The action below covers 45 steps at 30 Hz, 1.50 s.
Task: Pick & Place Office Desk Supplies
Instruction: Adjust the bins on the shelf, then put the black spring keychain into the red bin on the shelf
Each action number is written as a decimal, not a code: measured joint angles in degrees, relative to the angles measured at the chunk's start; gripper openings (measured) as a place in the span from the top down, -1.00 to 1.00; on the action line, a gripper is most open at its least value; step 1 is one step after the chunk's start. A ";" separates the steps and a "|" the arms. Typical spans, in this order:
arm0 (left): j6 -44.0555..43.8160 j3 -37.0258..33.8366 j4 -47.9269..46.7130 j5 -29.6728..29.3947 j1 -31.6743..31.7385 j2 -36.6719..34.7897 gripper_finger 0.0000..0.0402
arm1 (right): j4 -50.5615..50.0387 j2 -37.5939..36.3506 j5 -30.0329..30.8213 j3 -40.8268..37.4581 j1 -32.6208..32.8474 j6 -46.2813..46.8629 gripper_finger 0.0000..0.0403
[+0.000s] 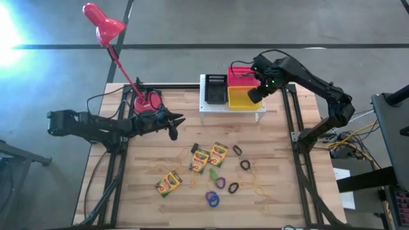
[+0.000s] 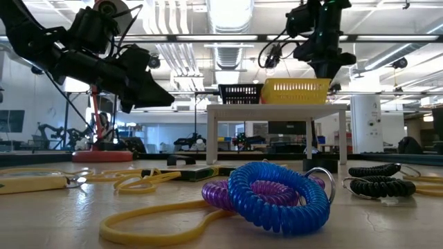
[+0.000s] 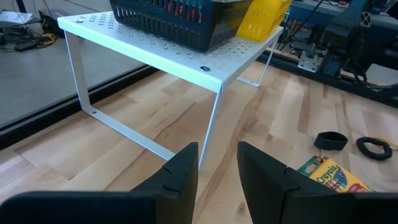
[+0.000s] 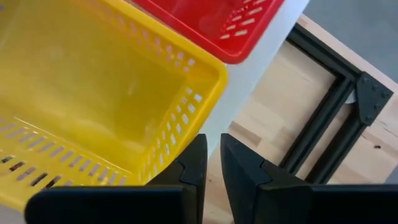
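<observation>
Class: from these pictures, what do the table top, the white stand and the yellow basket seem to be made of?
Table top: pale wood planks, matt; grain and seams show.
White stand: probably painted sheet metal; thin, bent at the edge, perforated.
Yellow basket: likely moulded plastic, slightly glossy, with slotted walls.

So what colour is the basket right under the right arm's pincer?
Yellow. The basket shows best in the right wrist view, beside a red basket.

"Crayola" legible on yellow-and-green crayon box, left wrist view. Boxes in high view too small to read. No other text, numbers, signs legible.
</observation>
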 joint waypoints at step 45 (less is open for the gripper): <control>-7.71 -0.02 -2.62 3.08 -1.79 0.00 0.41 | 52.60 -13.77 19.43 -53.35 65.84 47.17 0.17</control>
